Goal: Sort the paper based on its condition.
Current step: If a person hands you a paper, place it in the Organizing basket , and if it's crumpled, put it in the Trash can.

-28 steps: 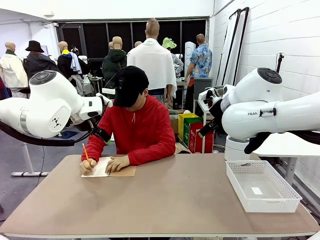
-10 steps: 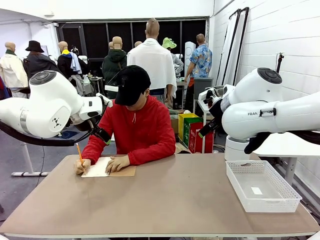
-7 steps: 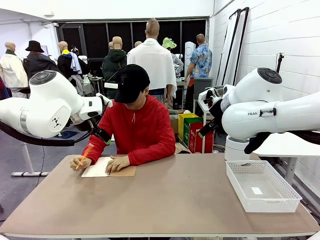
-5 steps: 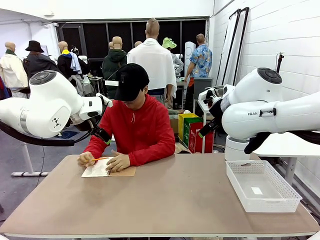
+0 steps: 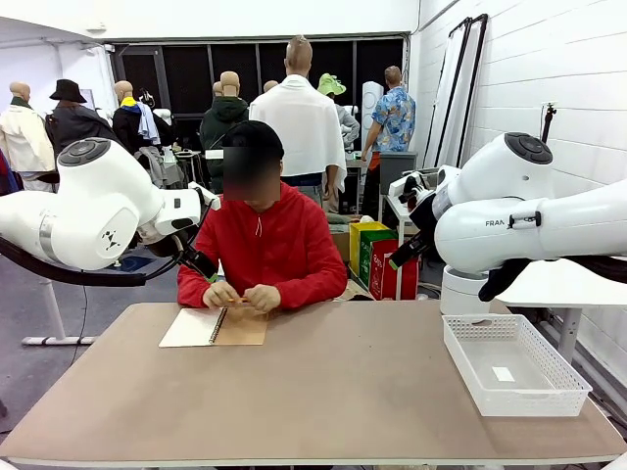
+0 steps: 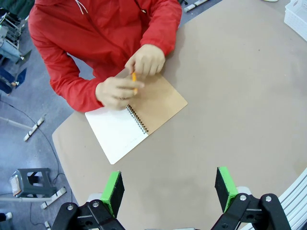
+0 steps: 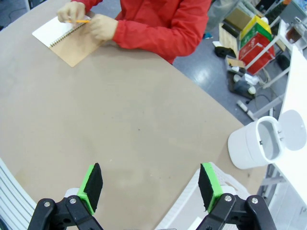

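Note:
No loose paper is in view. A spiral-bound notebook (image 5: 216, 326) with a brown cover lies open at the table's far left, with a white page (image 6: 116, 134) facing up. Just behind it, the person's hands (image 5: 241, 294) are together, holding an orange pencil (image 6: 134, 82). My left gripper (image 6: 169, 189) hangs open high over the table, short of the notebook (image 6: 136, 122), with nothing between its green pads. My right gripper (image 7: 150, 185) is also open and empty, high over the bare tabletop and far from the notebook (image 7: 67, 38).
A white mesh basket (image 5: 480, 318) stands at the table's right side, with a small white tag on its floor. Both white arms (image 5: 88, 206) (image 5: 519, 215) are held up at the sides. A white lidded bin (image 7: 254, 143) stands on the table's far right corner.
The person has stopped writing, lifted both hands off the notebook and brought them together around the pencil at the far edge. Neither arm has moved.

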